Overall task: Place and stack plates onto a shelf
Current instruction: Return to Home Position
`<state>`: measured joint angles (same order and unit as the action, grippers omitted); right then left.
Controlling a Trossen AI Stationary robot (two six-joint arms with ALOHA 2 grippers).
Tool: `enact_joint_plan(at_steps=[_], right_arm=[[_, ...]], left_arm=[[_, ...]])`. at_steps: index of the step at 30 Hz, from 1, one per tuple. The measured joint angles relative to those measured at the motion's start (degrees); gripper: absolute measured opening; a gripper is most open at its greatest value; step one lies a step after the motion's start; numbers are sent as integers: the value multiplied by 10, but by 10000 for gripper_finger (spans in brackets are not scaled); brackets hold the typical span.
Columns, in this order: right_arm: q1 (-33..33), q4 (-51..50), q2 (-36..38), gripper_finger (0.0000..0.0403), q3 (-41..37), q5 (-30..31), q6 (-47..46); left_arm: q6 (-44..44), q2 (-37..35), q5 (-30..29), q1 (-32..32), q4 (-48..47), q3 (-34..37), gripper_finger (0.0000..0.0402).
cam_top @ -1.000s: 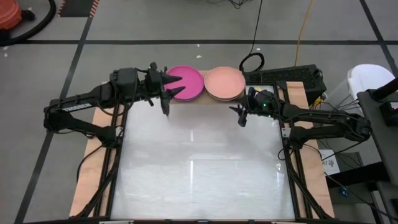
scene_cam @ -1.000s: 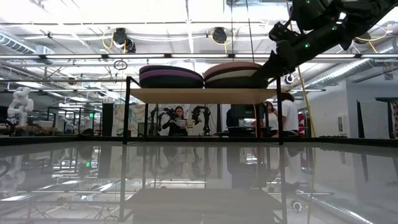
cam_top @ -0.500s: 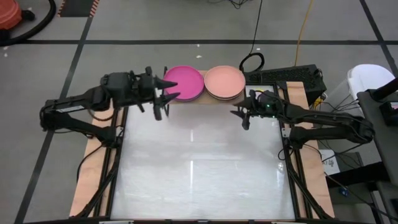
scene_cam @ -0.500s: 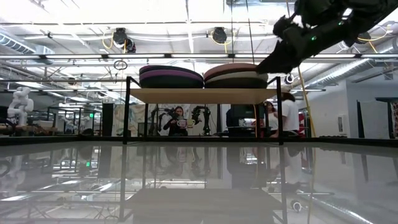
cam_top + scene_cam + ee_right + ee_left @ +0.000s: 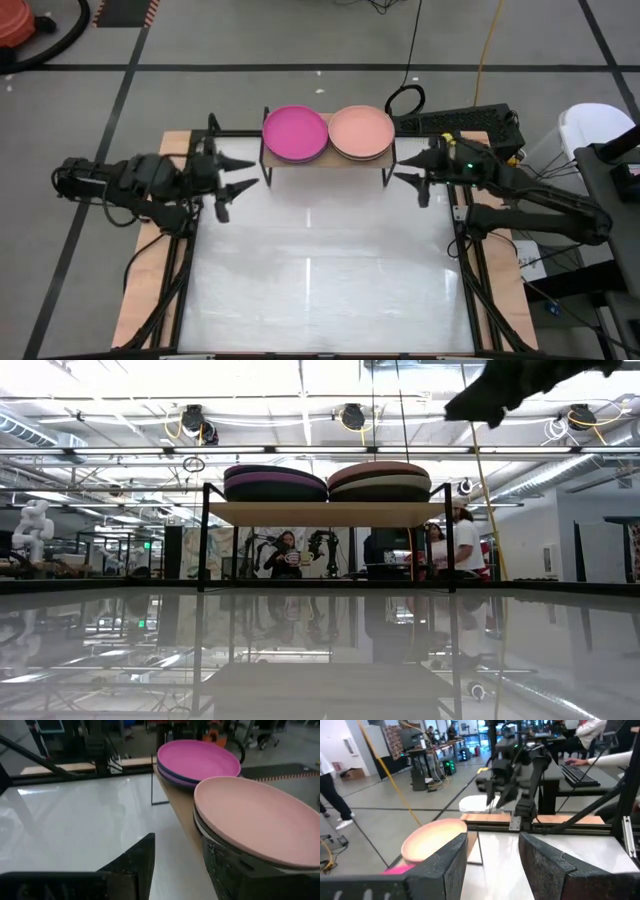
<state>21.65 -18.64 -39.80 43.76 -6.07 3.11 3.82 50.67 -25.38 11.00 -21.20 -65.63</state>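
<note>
- Left pincer [image 5: 245, 173]: a second ago it was at the left edge of the magenta-topped stack [image 5: 295, 133]. It now sits back toward the left side of the tabletop [image 5: 320, 270], clear of the shelf [image 5: 327, 158]. Its fingers are spread, and the left wrist view shows nothing between them.
- Right pincer [image 5: 408, 170]: it was earlier just beside the salmon-pink-topped stack [image 5: 360, 132] and has since withdrawn toward the right edge of the tabletop. In the low view its arm has lifted away from that stack into the upper corner. The fingers are apart and empty.
- Plates: they form two stacks side by side on the shelf board, just beside each other. The low view shows several layers in each stack, but the exact count is not readable. No plate lies on the tabletop.
- Neither stack has shifted while the arms pulled back.
- Reading: with both pincers empty and retreating, and all visible plates on the shelf, the stacking looks complete. What appears to remain is for the arms to settle at rest.
</note>
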Motion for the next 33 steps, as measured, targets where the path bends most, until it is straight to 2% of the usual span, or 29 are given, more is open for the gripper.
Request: enact_joint_plan(at_steps=[6, 14, 19, 25, 33], right_arm=[[0, 1, 91, 144, -37, 0, -9], [0, 0, 176, 144, -98, 0, -31], [0, 43, 228, 144, -165, -4, -48], [0, 138, 280, 144, -259, -63, -73], [0, 166, 328, 144, -346, -68, -94]], left_arm=[[-21, -119, -61, 59, 72, 154, 184], [-14, -232, -62, 72, 130, 296, 184], [-8, -276, -45, 72, 179, 375, 184], [4, -315, -32, 65, 307, 498, 184], [-19, -360, -32, 55, 417, 621, 184]])
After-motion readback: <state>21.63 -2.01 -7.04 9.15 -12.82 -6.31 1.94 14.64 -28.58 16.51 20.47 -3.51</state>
